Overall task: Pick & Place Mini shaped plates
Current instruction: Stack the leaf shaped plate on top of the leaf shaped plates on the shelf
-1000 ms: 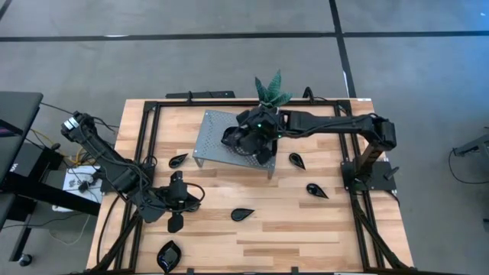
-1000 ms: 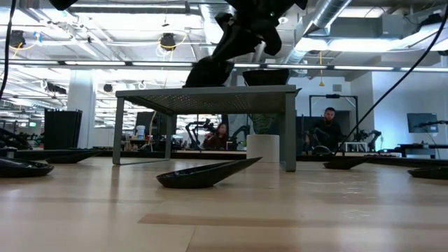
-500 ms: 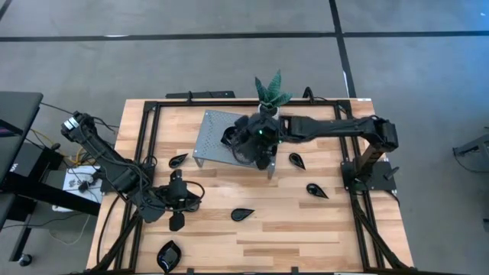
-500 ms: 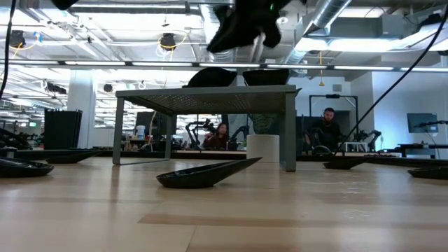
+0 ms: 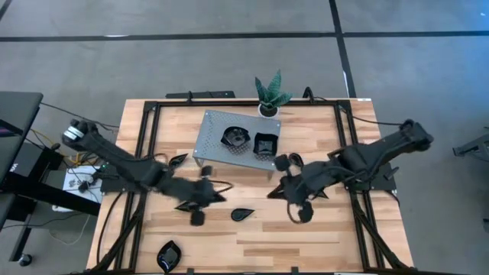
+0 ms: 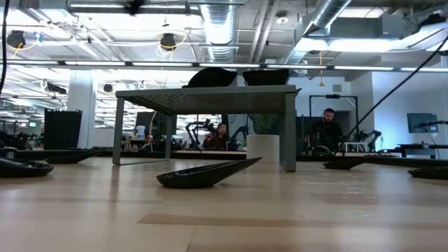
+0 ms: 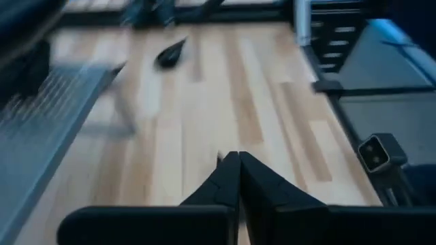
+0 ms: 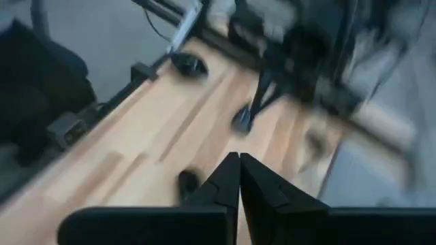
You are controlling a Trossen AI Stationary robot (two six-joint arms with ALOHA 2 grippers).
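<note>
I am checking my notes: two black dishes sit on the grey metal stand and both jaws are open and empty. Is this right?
Not quite. Two black dishes do sit on the grey metal stand, but the jaws of the left gripper and the right gripper are shut and empty, as both wrist views show.

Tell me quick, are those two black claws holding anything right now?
Left gripper: jaws closed, holding nothing.
Right gripper: jaws closed, holding nothing.

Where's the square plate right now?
In the high view the square plate sits on the grey perforated stand, at its right end, beside a rounder plate and near the potted plant.
</note>
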